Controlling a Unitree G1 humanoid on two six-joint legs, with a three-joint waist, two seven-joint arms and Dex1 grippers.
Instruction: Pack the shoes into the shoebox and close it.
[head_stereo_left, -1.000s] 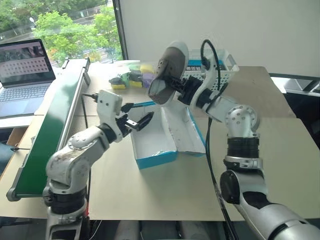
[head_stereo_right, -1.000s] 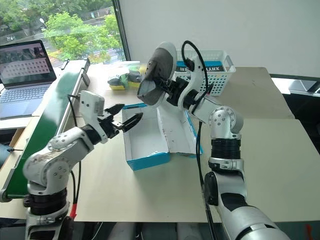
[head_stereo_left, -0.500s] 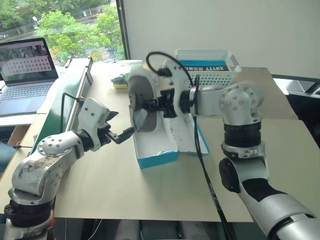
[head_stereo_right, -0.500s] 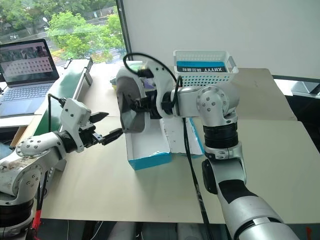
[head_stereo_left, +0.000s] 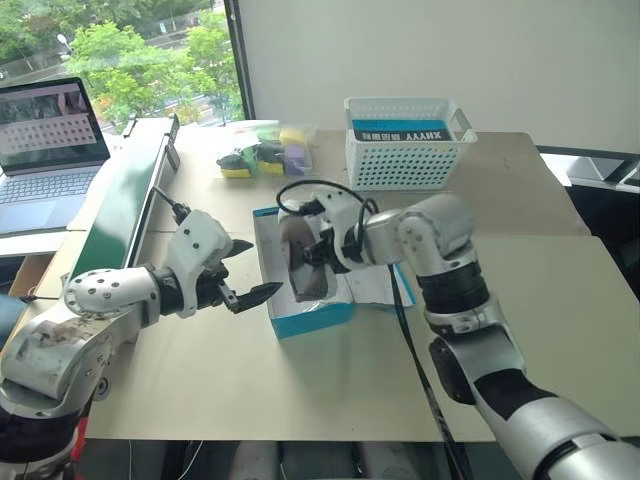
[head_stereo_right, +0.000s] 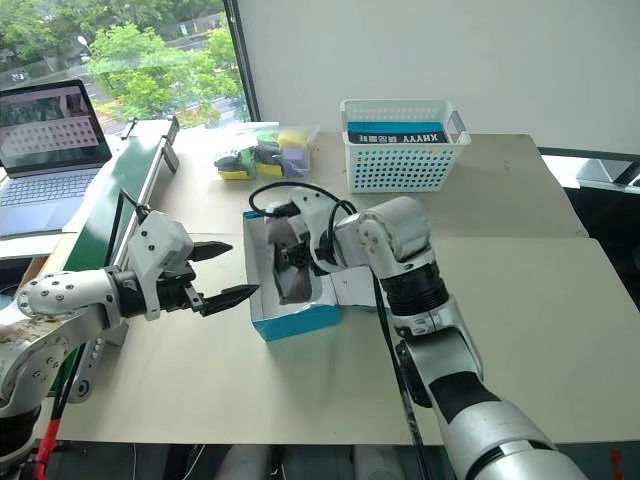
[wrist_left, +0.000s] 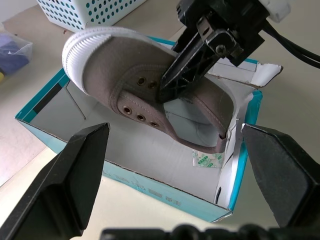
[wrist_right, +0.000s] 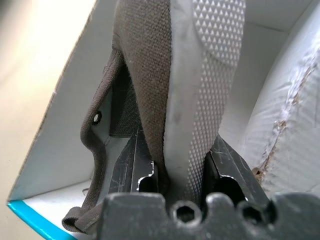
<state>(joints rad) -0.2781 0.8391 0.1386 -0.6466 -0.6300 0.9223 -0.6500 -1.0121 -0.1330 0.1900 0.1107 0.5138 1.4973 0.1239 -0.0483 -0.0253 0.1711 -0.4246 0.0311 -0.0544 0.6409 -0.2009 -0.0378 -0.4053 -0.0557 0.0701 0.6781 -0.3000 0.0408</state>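
Grey-taupe shoe (wrist_left: 150, 95), white sole, tilted in teal shoebox (head_stereo_left: 312, 320), w/ right gripper (wrist_right: 176, 170) clamped.

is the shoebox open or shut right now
Open. The shoebox has its lid folded back flat on the table, its white inside shows, and the right tool holds a shoe inside it.
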